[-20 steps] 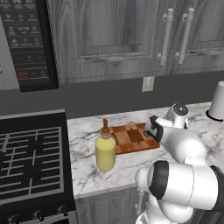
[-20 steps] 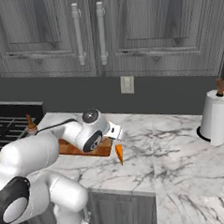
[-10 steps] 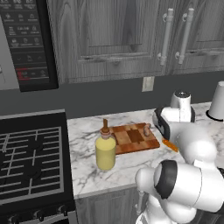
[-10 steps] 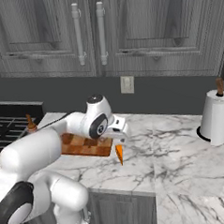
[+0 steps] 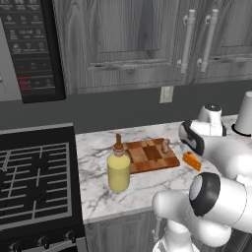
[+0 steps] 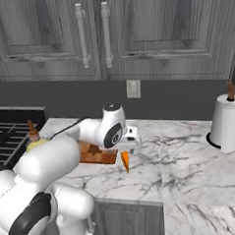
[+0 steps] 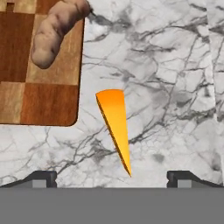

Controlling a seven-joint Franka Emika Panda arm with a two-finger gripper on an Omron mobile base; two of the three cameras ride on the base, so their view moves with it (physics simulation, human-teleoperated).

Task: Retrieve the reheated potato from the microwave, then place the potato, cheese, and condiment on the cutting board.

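Observation:
The brown potato [image 7: 57,28] lies on the right end of the checkered cutting board [image 7: 39,87], also seen as the potato [image 5: 165,144] on the board [image 5: 147,155]. The orange cheese wedge [image 7: 116,124] lies on the marble just right of the board. My gripper [image 7: 112,179] hangs open directly above the cheese [image 5: 192,161], its fingertips [image 7: 41,178] wide apart on either side of it and holding nothing. The pale-yellow condiment bottle [image 5: 118,170] stands on the counter left of the board. The black microwave [image 5: 29,49] hangs at the upper left.
A gas stove [image 5: 34,182] adjoins the counter on the left. A paper towel roll [image 6: 225,122] stands at the back right. Grey cabinets [image 6: 109,31] hang above, and a wall outlet [image 6: 133,88] sits behind the board. Bare marble [image 6: 191,169] stretches right of the cheese.
My hand has swung right, from over the board's right end to above the cheese wedge. The jaws have stayed open. Potato, cheese and bottle have not moved.

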